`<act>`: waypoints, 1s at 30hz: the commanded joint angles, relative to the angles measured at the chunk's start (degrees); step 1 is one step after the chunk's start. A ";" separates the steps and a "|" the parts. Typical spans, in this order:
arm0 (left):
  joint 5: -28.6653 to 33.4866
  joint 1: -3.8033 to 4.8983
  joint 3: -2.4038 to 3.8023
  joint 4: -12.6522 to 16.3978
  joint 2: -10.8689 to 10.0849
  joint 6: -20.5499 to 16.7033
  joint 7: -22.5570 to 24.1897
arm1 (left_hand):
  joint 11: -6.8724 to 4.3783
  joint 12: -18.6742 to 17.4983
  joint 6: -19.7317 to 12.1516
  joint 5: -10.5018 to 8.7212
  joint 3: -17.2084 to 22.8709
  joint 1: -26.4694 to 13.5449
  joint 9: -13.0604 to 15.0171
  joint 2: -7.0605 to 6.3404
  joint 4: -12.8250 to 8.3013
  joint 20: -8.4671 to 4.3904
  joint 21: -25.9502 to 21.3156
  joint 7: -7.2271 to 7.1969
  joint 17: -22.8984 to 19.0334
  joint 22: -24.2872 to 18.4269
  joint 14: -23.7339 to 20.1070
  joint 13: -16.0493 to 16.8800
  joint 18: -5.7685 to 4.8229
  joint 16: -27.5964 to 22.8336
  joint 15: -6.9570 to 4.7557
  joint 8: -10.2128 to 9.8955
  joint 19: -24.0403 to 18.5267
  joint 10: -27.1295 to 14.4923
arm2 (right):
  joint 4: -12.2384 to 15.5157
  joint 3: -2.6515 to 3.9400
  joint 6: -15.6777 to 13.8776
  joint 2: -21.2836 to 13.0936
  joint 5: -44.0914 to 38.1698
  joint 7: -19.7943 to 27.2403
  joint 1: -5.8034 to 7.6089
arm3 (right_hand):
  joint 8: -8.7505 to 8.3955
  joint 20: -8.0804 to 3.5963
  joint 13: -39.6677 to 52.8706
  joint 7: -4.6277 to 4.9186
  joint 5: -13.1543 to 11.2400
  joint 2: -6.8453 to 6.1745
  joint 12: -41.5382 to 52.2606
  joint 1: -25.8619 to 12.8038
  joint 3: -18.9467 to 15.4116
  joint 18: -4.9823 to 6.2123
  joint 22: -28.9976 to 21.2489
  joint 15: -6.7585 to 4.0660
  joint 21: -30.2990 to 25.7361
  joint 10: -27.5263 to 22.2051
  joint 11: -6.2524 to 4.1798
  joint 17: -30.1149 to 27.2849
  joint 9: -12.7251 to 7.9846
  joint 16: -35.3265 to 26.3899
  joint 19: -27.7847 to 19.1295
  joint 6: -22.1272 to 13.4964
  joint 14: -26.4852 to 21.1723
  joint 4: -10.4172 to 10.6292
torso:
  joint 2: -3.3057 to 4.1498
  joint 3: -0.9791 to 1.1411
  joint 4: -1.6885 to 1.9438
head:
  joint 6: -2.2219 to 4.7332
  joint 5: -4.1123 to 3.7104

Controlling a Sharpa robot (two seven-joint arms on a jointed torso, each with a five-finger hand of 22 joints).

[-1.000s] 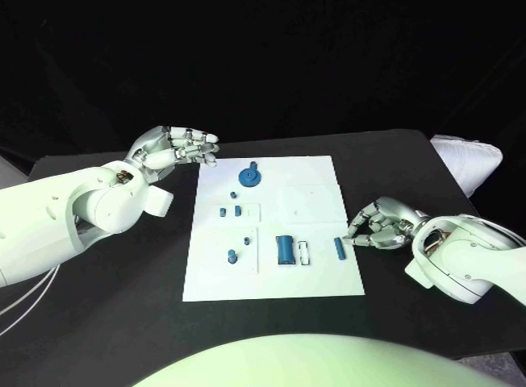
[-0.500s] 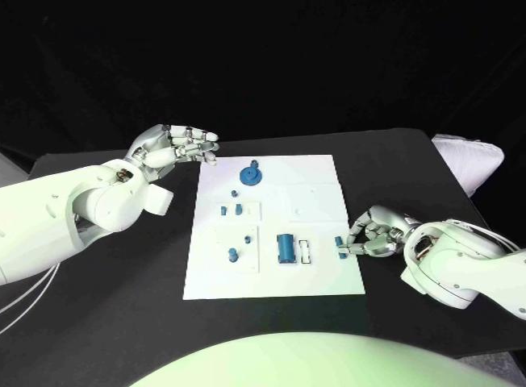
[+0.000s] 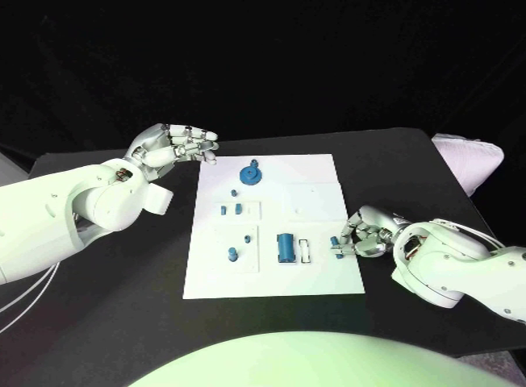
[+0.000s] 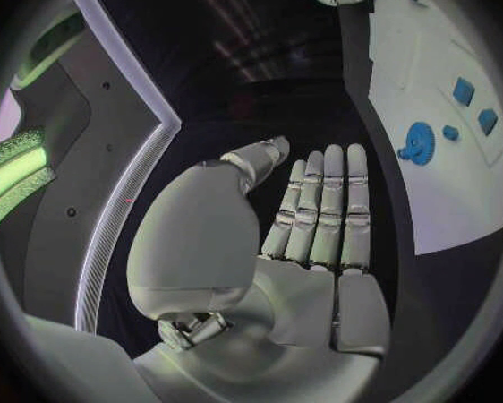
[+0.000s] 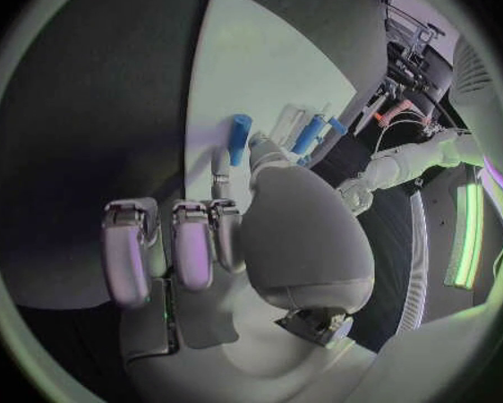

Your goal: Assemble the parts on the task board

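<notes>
The step in hand appears to be the pickup of the small blue bar-shaped part point(image 3: 336, 243) lying at the right edge of the flat white task board point(image 3: 315, 173) on the black table point(image 3: 123, 306). The right hand point(image 3: 362, 234) sits just beside it, fingers curled in toward it; whether they already pinch it I cannot tell. Next it likely needs a firm pinch, then a lift. The part is short, blue and lies flat. The left hand point(image 3: 173, 145) hovers off the board's far left corner, fingers extended, holding nothing.
</notes>
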 commanded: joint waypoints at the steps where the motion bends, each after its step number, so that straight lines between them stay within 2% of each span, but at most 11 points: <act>1: 0.34 0.03 0.03 0.19 0.05 0.53 0.67 | 0.19 -0.35 0.07 0.00 -0.16 0.03 -0.05 0.27 0.05 -0.16 -0.18 0.09 0.06 -0.06 0.28 -0.06 0.10 -0.39 0.07 0.30 0.41 0.26 | -0.62 -0.43 4.07 0.72 -5.30 -2.65 -0.65 | -0.35 -0.22 12.77 -0.03 0.01 -0.02 0.35 1.94 0.69 -0.85 14.53 -0.33 0.38 3.94 -0.43 10.53 -0.30 0.26 5.39 -0.16 5.11 -0.44 | 0.00 0.02 0.02 | 0.00 -0.10; 4: 0.34 0.03 0.03 0.21 0.02 0.53 0.67 | 0.19 -0.35 0.07 0.00 -0.16 0.03 -0.05 0.27 0.05 -0.16 -0.18 0.09 0.06 -0.06 0.28 -0.06 0.10 -0.39 0.07 0.30 0.41 0.26 | -1.04 -0.44 5.40 1.27 -8.06 -3.49 -0.77 | -0.36 -0.25 12.77 -0.05 0.07 -0.20 0.34 3.02 1.02 -0.87 14.56 -0.36 0.49 3.94 -0.46 10.60 -0.35 0.29 5.42 -0.15 5.13 -0.51 | -0.02 -0.01 0.04 | 0.00 -0.07; 9: 0.34 0.03 0.03 0.26 -0.09 0.52 0.65 | 0.19 -0.35 0.07 0.00 -0.16 0.03 -0.05 0.27 0.05 -0.16 -0.18 0.09 0.06 -0.06 0.28 -0.06 0.10 -0.39 0.07 0.30 0.41 0.26 | -1.67 -0.45 7.36 2.24 -12.49 -4.97 -1.44 | -0.45 -0.32 12.80 -0.11 -1.30 -0.66 0.33 5.60 2.71 -0.92 14.63 -0.41 0.76 3.95 -0.52 10.85 -0.56 0.37 5.48 0.02 5.17 -0.48 | 0.01 0.00 0.01 | 0.00 0.03; 16: 0.34 0.03 0.03 0.32 -0.20 0.50 0.64 | 0.17 -0.36 0.09 0.01 -0.16 0.05 -0.09 0.31 0.11 -0.16 -0.31 0.06 0.14 -0.13 0.30 -0.06 0.10 -0.44 0.06 0.34 0.48 0.29 | -1.76 -0.46 8.19 3.01 -15.65 -6.14 -1.95 | -0.75 -0.43 12.82 -0.23 1.03 -0.96 0.28 8.87 6.56 -0.98 14.71 -0.52 1.06 3.94 -0.66 11.11 -1.08 0.45 5.55 0.47 5.22 -0.41 | -0.02 -0.01 0.00 | 0.00 -0.04; 19: 0.34 0.03 0.03 0.34 -0.23 0.48 0.63 | 0.17 -0.36 0.09 0.01 -0.16 0.05 -0.09 0.31 0.11 -0.16 -0.31 0.06 0.14 -0.13 0.30 -0.06 0.10 -0.44 0.06 0.34 0.48 0.29 | -1.64 -0.46 7.95 3.12 -15.94 -6.36 -2.02 | -0.94 -0.49 12.84 -0.22 3.78 -1.61 0.28 8.98 9.23 -0.98 14.70 -0.55 1.04 3.95 -0.69 11.18 -1.38 0.47 5.54 0.74 5.23 -0.18 | -0.02 -0.02 0.01 | 0.00 0.00; 23: 0.34 0.03 0.03 0.37 -0.25 0.49 0.64 | 0.17 -0.36 0.09 0.01 -0.16 0.05 -0.09 0.31 0.11 -0.16 -0.31 0.06 0.14 -0.13 0.30 -0.06 0.10 -0.44 0.06 0.34 0.48 0.29 | -1.33 -0.46 6.74 3.20 -15.38 -6.44 -2.06 | -1.00 -0.50 12.88 -0.24 5.93 -2.32 0.30 7.70 11.47 -0.99 14.72 -0.56 1.11 3.98 -0.75 11.18 -1.55 0.46 5.56 0.92 5.23 -0.15 | 0.00 -0.02 0.04 | 0.00 -0.02; 25: 0.34 0.03 0.03 0.38 -0.26 0.49 0.64 | 0.17 -0.36 0.09 0.01 -0.16 0.05 -0.09 0.31 0.11 -0.16 -0.31 0.06 0.14 -0.13 0.30 -0.06 0.10 -0.44 0.06 0.34 0.48 0.29 | -1.10 -0.46 5.76 3.17 -14.74 -6.36 -2.07 | -0.92 -0.57 12.95 -0.36 9.80 -2.91 0.36 6.30 14.17 -1.02 14.75 -0.65 1.23 4.04 -0.80 11.25 -1.57 0.47 5.59 1.04 5.24 -0.20 | 0.01 -0.01 0.05 | 0.00 0.03; 27: 0.34 0.03 0.03 0.39 -0.28 0.48 0.64 | 0.17 -0.36 0.09 0.01 -0.16 0.05 -0.09 0.31 0.11 -0.16 -0.31 0.06 0.14 -0.13 0.30 -0.06 0.10 -0.44 0.06 0.34 0.48 0.29 | -0.77 -0.45 4.76 3.06 -13.94 -6.16 -2.08 | -0.69 -0.64 12.98 -0.42 12.42 -3.50 0.38 5.27 16.54 -1.02 14.75 -0.71 1.23 4.08 -0.87 11.29 -1.43 0.48 5.59 1.05 5.26 -0.31 | -0.01 0.02 0.03 | 0.00 0.08; 30: 0.34 0.03 0.03 0.38 -0.28 0.46 0.64 | 0.17 -0.36 0.09 0.01 -0.16 0.05 -0.09 0.31 0.11 -0.16 -0.31 0.06 0.14 -0.13 0.30 -0.06 0.10 -0.44 0.06 0.34 0.48 0.29 | -0.14 -0.44 3.05 2.83 -12.47 -5.71 -2.07 | -0.41 -0.68 13.02 -0.46 14.58 -3.90 0.40 4.69 18.72 -1.04 14.78 -0.77 1.33 4.11 -0.92 11.38 -1.19 0.51 5.62 0.95 5.28 -0.58 | 0.00 0.02 0.02 | 0.00 0.04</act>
